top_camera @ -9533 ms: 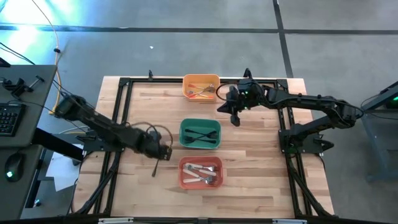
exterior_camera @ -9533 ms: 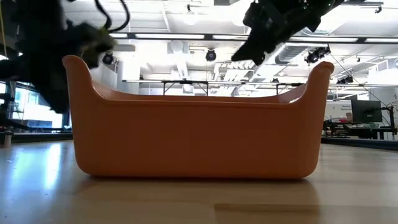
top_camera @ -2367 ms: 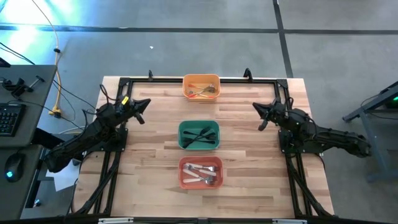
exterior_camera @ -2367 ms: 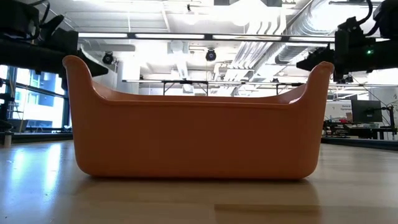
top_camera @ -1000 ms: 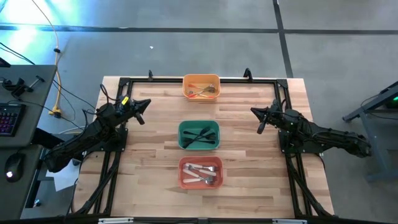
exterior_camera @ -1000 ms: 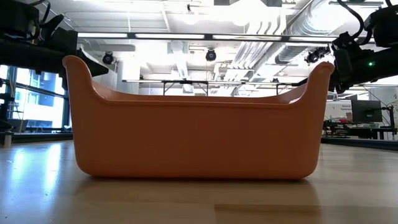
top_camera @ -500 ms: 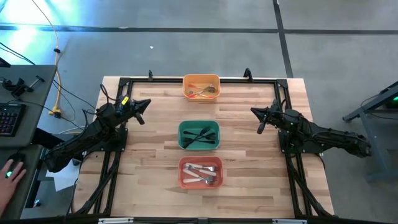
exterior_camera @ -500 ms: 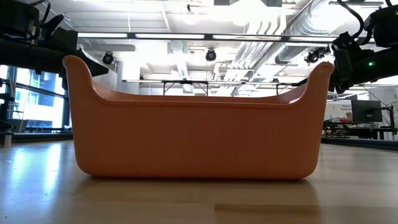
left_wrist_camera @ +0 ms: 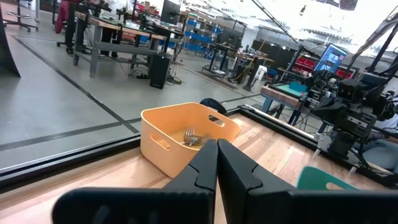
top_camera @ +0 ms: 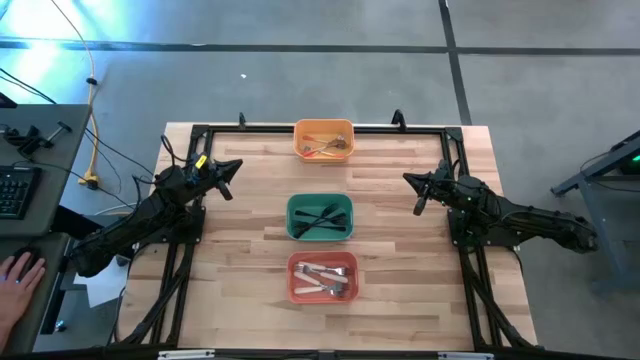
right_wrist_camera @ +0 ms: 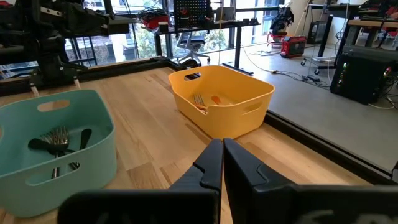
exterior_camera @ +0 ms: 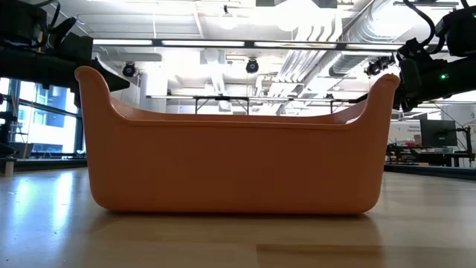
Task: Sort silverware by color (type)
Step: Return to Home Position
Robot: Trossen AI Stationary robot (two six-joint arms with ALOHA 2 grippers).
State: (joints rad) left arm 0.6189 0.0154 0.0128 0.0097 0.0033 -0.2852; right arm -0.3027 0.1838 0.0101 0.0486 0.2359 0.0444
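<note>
No writing or label can be read.

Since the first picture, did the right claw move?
Yes. The right gripper moved rightward, away from the green bin, and now sits farther from it.

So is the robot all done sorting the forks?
Looks done. Forks lie in the orange bin, black forks in the green bin, whitish forks in the red bin. None shows on the table. Left jaws and right jaws are shut, empty, at the sides.

table (top_camera: 400, 250): planked wood, smooth, slight sheen. ahead of right gripper (right_wrist_camera: 222, 146) fingers (right_wrist_camera: 208, 167), orange bin (right_wrist_camera: 224, 99) and green bin (right_wrist_camera: 93, 146): smooth matt plastic. fingers matt black. forks (right_wrist_camera: 200, 101): shiny metal heads.
</note>
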